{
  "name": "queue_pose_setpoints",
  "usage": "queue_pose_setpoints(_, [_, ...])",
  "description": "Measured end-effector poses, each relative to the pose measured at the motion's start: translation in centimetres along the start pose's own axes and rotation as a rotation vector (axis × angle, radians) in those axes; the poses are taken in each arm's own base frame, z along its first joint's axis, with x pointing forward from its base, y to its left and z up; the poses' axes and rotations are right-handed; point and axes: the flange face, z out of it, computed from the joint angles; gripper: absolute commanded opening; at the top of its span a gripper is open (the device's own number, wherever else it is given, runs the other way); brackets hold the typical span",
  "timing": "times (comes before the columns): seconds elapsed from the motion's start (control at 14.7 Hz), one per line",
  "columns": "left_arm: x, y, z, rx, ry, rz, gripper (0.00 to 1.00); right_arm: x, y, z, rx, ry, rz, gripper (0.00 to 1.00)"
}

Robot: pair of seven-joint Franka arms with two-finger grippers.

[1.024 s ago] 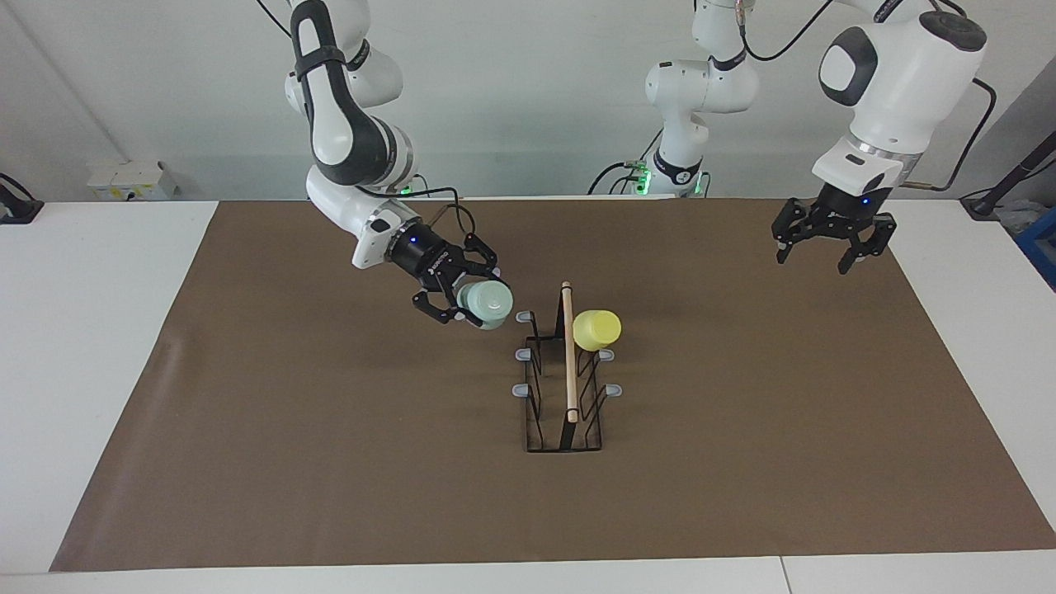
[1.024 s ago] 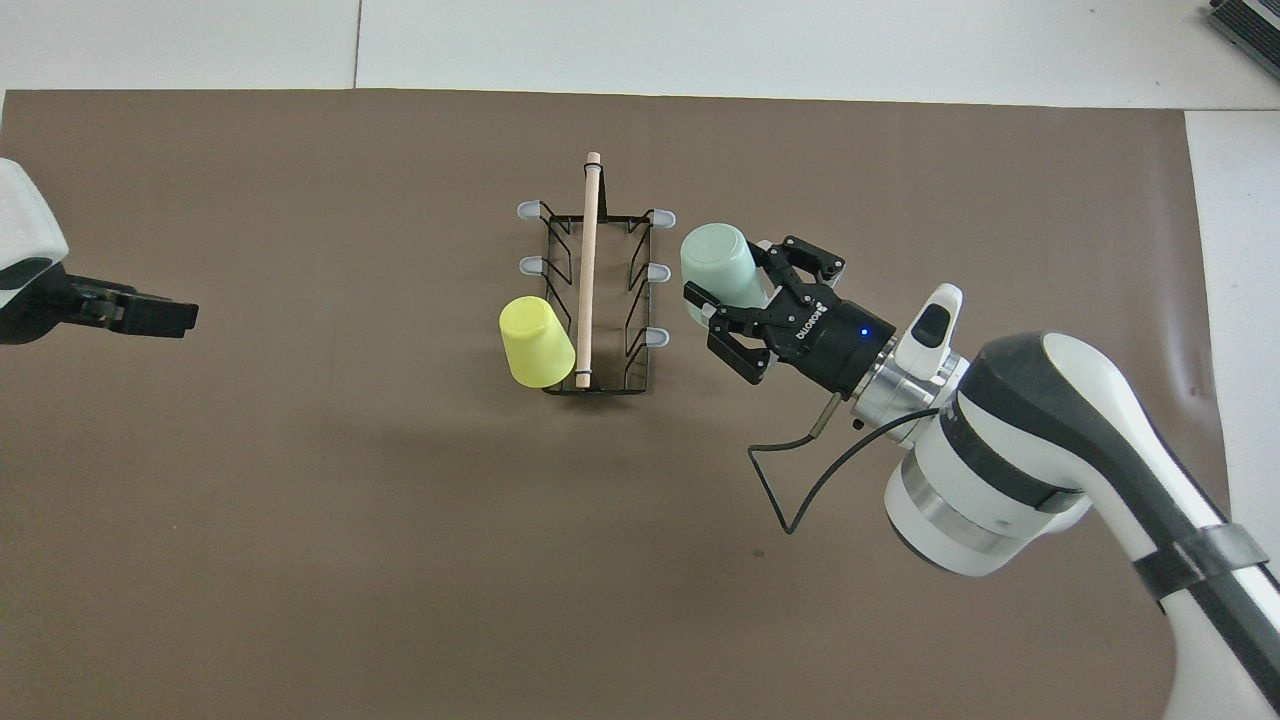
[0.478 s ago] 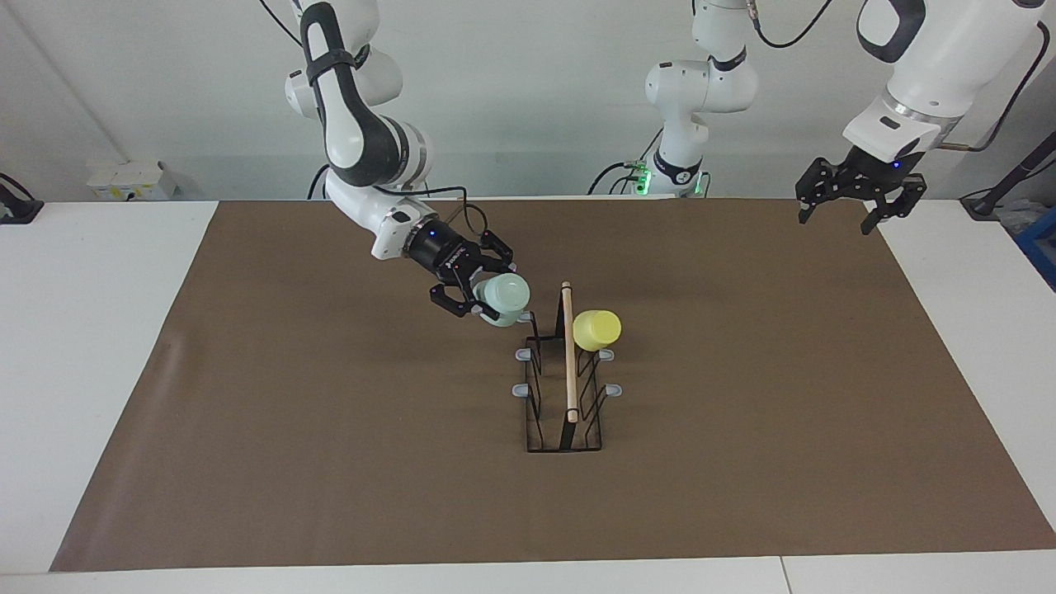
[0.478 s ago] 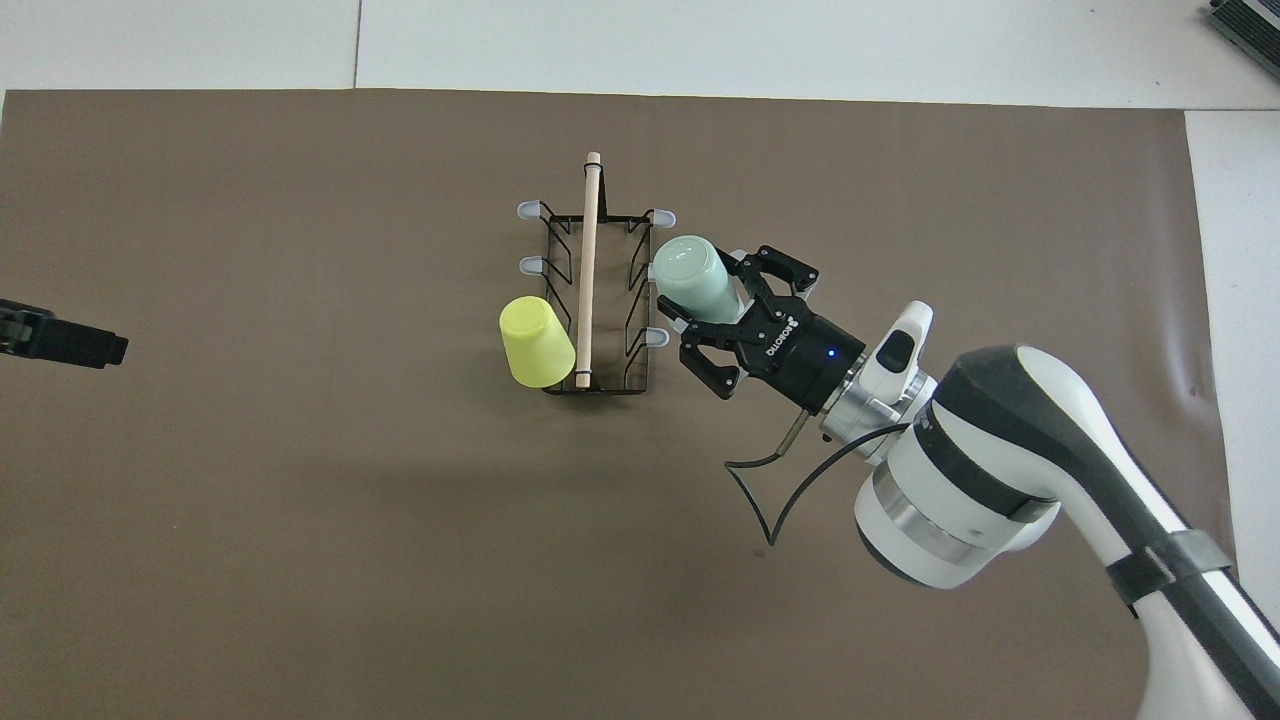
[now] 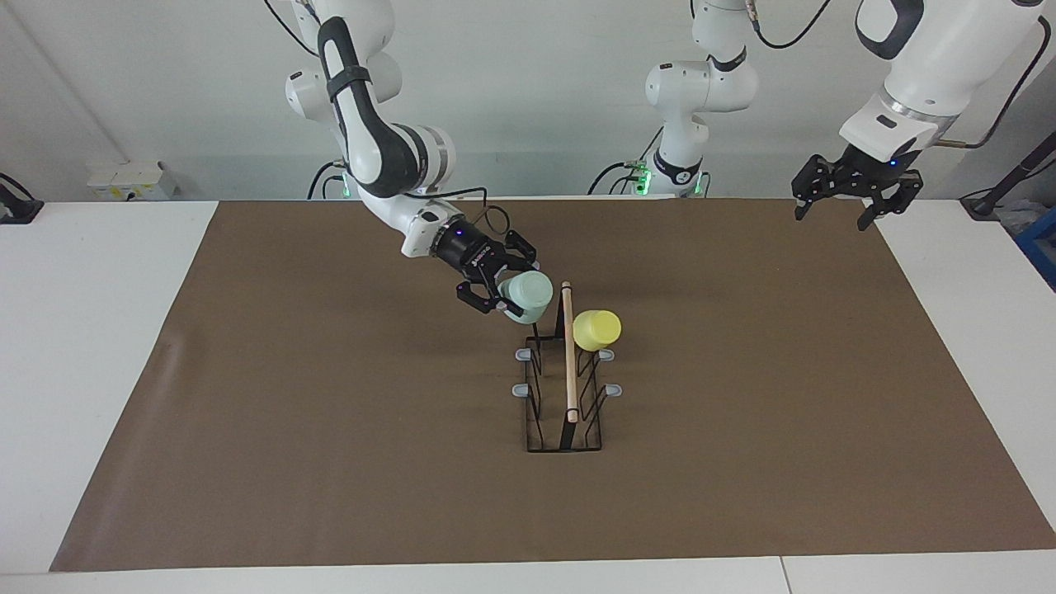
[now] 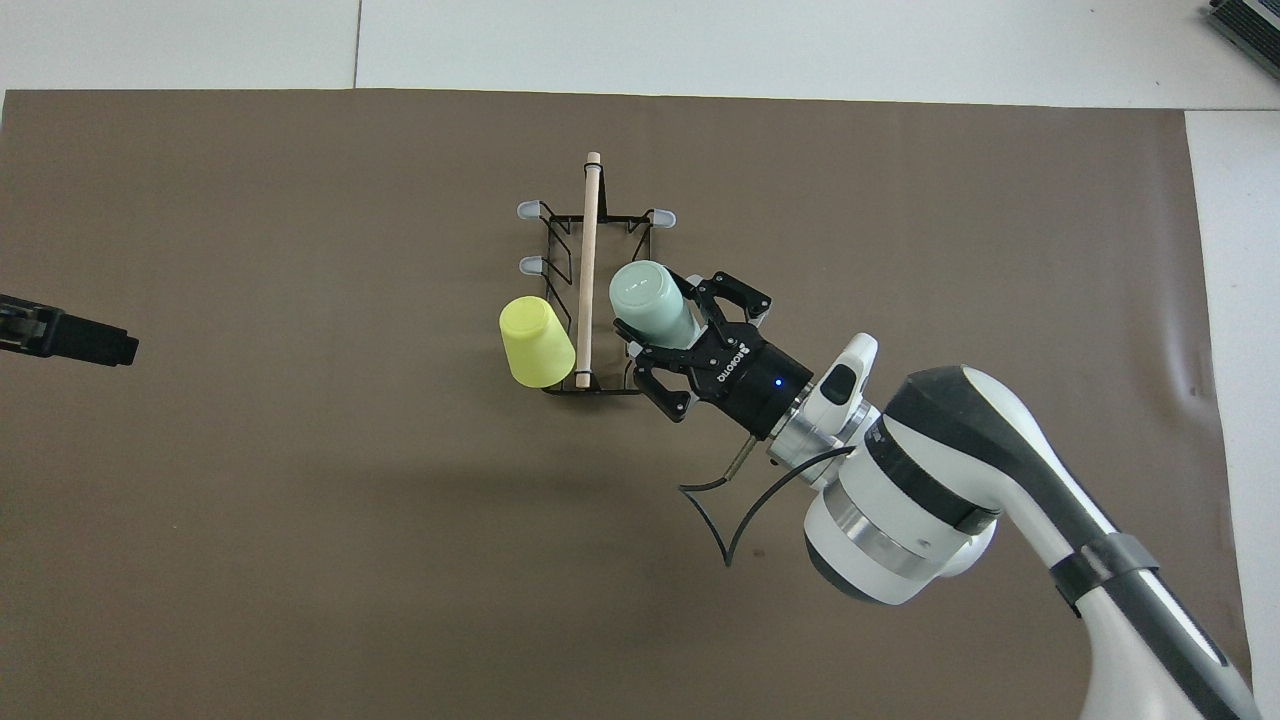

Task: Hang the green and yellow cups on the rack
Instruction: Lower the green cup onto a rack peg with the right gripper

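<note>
1. mint green cup (image 5: 526, 296) is clamped in the right gripper (image 5: 505, 293), base pointing away from the wrist, hanging over the rack (image 5: 564, 388) at its end nearest the robots, on the right arm's side of the wooden rod (image 5: 568, 351).
2. yellow cup (image 5: 596, 329) already sits mouth-down on a prong on the rod's other side, at that same end — that half of the job looks done.
3. left gripper (image 5: 847, 187) waits with its fingers apart, up over the desk edge at the left arm's end, holding nothing.
4. risks, as i judge them: the prong under the green cup is hidden, so the mouth could miss the tip and the cup drop onto the brown mat (image 5: 330, 429); the rim could bump the rod or wire and shove the light rack; letting go too early on a tilt could let it slide off.
</note>
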Motion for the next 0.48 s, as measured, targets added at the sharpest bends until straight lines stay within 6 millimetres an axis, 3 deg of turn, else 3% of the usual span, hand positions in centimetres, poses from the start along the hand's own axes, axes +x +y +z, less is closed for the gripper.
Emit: queue_pose_setpoints(0.48, [0.1, 0.9, 0.2, -0.001, -0.014, -0.001, 1.0, -2.1, 0.0, -0.1, -0.007, -0.045, -0.044, 0.0])
